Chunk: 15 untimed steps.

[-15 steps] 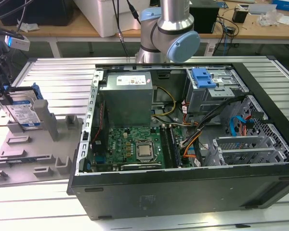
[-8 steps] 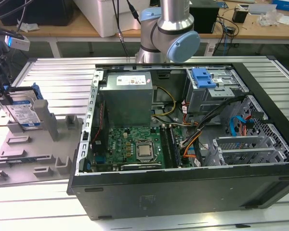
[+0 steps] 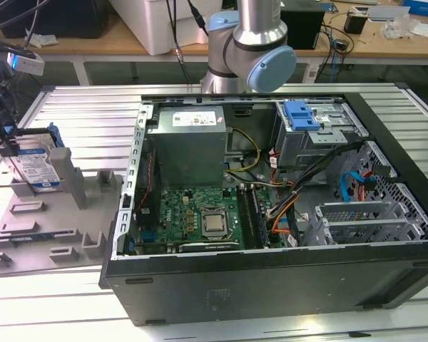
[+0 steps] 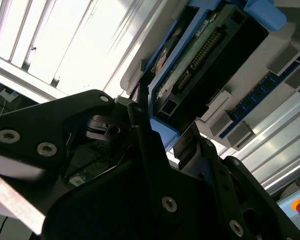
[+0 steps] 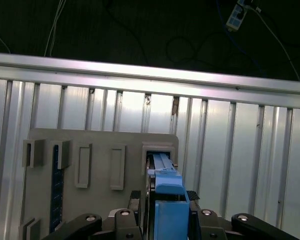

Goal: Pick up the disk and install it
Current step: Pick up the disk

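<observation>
Ribbed aluminium tabletop (image 3: 78,107) carries a grey plastic rack (image 3: 50,228). We see our black gripper (image 5: 164,196) part open around the flat silver-grey, blue-railed disk (image 5: 169,220), which stands upright, its far end in the rack's slot.

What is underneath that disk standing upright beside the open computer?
A grey slotted holder on the ribbed metal table. The disk stands in one slot, whose walls hide its bottom edge.

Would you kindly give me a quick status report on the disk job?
Gripper at the silver-grey hard disk with blue rails. Disk upright in grey plastic holder. Black cables run beside grey metal drive cage.
</observation>
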Each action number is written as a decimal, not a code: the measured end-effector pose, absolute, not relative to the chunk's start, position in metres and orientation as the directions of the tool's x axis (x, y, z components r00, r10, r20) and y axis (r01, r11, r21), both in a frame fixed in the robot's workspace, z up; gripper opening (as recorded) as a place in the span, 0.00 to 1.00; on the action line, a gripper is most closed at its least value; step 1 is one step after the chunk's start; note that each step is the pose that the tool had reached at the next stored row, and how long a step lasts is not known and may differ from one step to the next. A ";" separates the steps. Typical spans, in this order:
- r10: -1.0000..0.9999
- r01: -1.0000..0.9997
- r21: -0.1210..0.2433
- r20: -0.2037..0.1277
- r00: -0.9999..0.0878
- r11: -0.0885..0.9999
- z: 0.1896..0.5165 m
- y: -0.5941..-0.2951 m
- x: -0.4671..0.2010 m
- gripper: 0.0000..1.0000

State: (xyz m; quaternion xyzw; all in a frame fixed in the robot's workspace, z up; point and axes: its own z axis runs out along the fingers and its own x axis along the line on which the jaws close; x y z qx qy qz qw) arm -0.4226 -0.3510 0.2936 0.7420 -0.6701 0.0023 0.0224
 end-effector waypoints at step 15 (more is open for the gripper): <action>-0.994 -0.994 0.030 0.033 0.102 -0.101 0.293 -0.352 -0.423 0.37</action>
